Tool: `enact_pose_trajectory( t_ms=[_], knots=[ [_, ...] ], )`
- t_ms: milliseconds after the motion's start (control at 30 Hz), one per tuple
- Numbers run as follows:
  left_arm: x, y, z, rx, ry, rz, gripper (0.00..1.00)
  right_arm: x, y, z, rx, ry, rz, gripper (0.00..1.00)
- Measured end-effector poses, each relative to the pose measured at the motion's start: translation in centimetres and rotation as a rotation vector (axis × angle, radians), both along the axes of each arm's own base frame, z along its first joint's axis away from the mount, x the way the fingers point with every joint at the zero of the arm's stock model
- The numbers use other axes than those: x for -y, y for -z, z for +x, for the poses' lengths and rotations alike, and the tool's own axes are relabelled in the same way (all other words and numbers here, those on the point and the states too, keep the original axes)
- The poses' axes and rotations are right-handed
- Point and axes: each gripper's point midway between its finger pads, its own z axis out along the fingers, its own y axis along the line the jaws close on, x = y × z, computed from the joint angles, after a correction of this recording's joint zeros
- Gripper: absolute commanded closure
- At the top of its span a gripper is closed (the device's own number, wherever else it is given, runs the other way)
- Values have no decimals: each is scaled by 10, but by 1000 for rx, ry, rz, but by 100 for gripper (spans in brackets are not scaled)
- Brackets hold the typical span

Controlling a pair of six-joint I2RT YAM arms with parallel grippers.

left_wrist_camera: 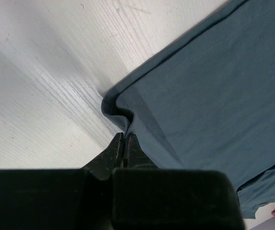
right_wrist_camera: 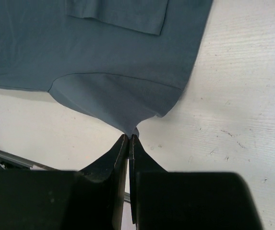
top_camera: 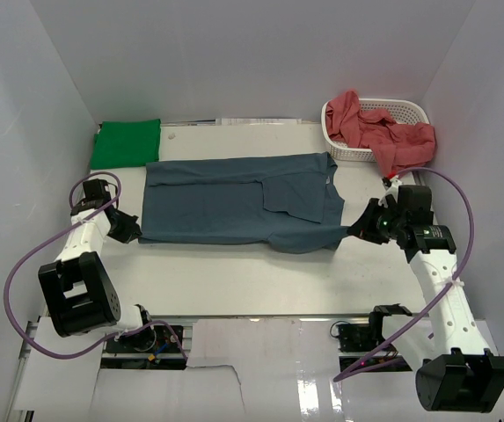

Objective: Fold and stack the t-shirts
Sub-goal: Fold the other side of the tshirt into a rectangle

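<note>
At the blue t-shirt's (top_camera: 234, 202) near corners, your left gripper (left_wrist_camera: 125, 139) and right gripper (right_wrist_camera: 129, 138) are clamped on mere cloth tips; uneven lifting could slip one free.

Passing for a robotics lab test cell rather than any home; boxing in a white table (top_camera: 260, 281) on three sides with plain white panels (top_camera: 234, 53); mounting a left arm (top_camera: 84, 239) and a right arm (top_camera: 441, 290) side by side at the near edge; trailing purple cables (top_camera: 9, 286) in loose loops from both; leaving circuit boards (top_camera: 142, 341) and tangled wiring exposed below the table's front edge.
</note>
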Motion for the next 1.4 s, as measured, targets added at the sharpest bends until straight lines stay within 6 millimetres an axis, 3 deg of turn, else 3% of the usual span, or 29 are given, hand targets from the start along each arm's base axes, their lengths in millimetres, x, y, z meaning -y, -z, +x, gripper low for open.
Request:
enact_pose_trajectory(
  t_ms=[300, 600, 933, 1400],
  knots=[
    [-7, 0, -1, 3, -21, -7, 100, 23, -8, 10, 16, 69, 8, 92],
    [-6, -4, 1, 18, -18, -32, 100, 18, -12, 16, 11, 41, 36, 92],
    [-10, -32, 25, 104, -4, -29, 100, 15, -9, 25, 1, 24, 54, 92],
    [-3, -30, 30, 100, 13, -43, 100, -29, -4, 29, -17, -134, 16, 92]
  ],
)
